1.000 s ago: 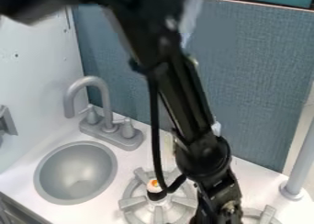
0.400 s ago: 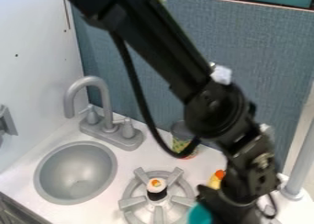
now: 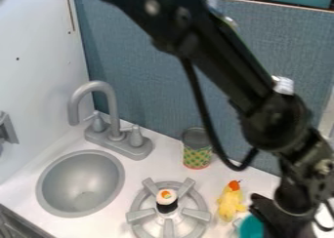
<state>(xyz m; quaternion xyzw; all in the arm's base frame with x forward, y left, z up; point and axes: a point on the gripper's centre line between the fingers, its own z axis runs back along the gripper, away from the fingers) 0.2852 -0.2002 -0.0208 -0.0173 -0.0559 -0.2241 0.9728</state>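
Gripper (image 3: 277,226): hanging at the lower right of the camera view, right beside a teal object (image 3: 251,228) and partly covering it. Whether I am open or closed, and whether I am gripping the teal object, I cannot tell. Teal object: sitting low in the view, its lower part running out of frame. Yellow toy (image 3: 229,204) with an orange-red top: lying on the white worktop (image 3: 135,170), just left of the teal object. Patterned can (image 3: 196,155): standing upright farther back, near the blue-grey panel (image 3: 140,103). White-topped piece (image 3: 166,197) with a black lower part: standing at the centre of the grey burner (image 3: 141,216). Round sink (image 3: 79,184): lying left of the burner, grey faucet (image 3: 122,142) standing behind it.
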